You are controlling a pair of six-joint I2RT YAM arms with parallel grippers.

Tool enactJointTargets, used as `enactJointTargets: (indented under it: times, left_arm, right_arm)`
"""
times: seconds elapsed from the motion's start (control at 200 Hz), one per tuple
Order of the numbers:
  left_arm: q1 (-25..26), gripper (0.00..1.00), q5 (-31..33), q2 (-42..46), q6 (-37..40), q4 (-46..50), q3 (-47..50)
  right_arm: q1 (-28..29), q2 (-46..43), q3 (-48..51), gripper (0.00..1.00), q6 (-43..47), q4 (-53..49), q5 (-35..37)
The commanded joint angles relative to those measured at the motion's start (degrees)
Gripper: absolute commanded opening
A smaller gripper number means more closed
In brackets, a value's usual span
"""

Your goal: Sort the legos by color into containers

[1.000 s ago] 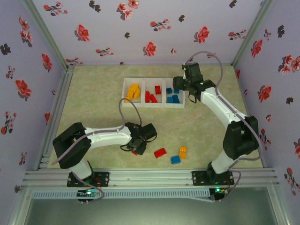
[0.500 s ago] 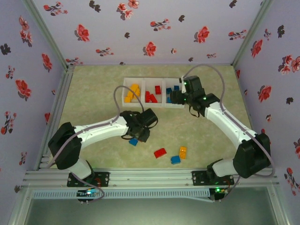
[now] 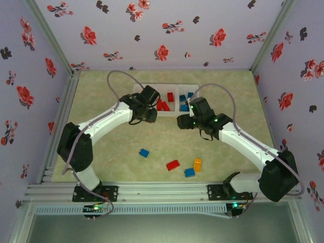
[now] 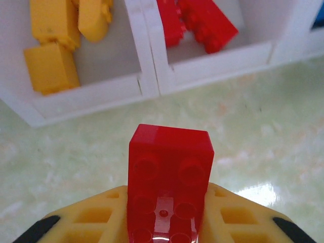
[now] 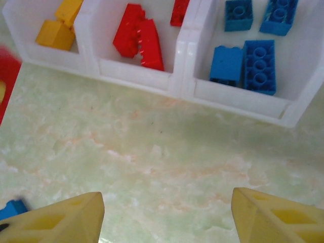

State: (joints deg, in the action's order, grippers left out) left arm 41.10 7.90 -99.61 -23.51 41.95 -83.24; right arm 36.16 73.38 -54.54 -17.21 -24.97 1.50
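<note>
Marbled green tabletop [image 3: 167, 142] lies under both arms, walled in by flowered paper. Over it the left gripper [image 4: 169, 215] is pinched shut on a red lego [image 4: 169, 162]. The brick's long axis points straight at the containers [image 4: 147, 83], and it hangs just short of their near wall. Dead ahead stands the divider between the yellow compartment [image 4: 96, 98] and the red compartment [image 4: 217, 58], so the red one lies ahead and slightly right. I judge the drop needs a short reach forward with that rightward nudge. The right gripper [image 5: 167, 202] hovers with jaws apart and nothing between them, also on the containers' near side. Four loose legos [image 3: 172, 165] lie well apart from the containers, nearer the arm bases.
</note>
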Motion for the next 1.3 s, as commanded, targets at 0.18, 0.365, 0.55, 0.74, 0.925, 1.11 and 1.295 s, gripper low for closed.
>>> enactJointTargets:
  times: [0.18, 0.365, 0.55, 0.74, 0.925, 1.11, 1.295]
  left_arm:
    - [-3.12, 0.29, -2.23, -10.90, 2.08, 2.68, -15.81]
    - [-4.15, 0.29, -3.07, -18.18, 1.32, 4.48, -27.17]
    - [-4.79, 0.31, -4.15, -24.58, 0.96, 3.25, -37.21]
    - [-6.00, 0.56, -5.18, -33.20, 1.54, 6.75, -49.24]
    - [-7.18, 0.59, -6.57, -34.25, 1.26, 7.08, -51.03]
    - [-7.09, 0.59, -7.38, -26.76, 2.50, 1.23, -40.47]
    - [-6.92, 0.59, -7.90, -17.61, 3.46, -4.01, -27.61]
  right_arm:
    - [1.54, -3.59, 2.84, 0.68, -2.08, -1.91, 3.30]
    - [1.54, -5.51, 3.65, 0.68, -2.21, -2.97, 4.19]
    - [1.63, -7.15, 4.53, 0.68, -2.08, -3.43, 5.73]
    - [1.67, -7.54, 4.95, 0.68, -2.05, -3.69, 6.00]
    - [1.63, -7.52, 5.58, 0.68, -2.09, -3.99, 6.83]
    - [1.63, -6.66, 5.59, 0.68, -2.20, -3.93, 7.42]
    - [1.64, -5.06, 5.16, 0.68, -2.51, -4.47, 7.97]
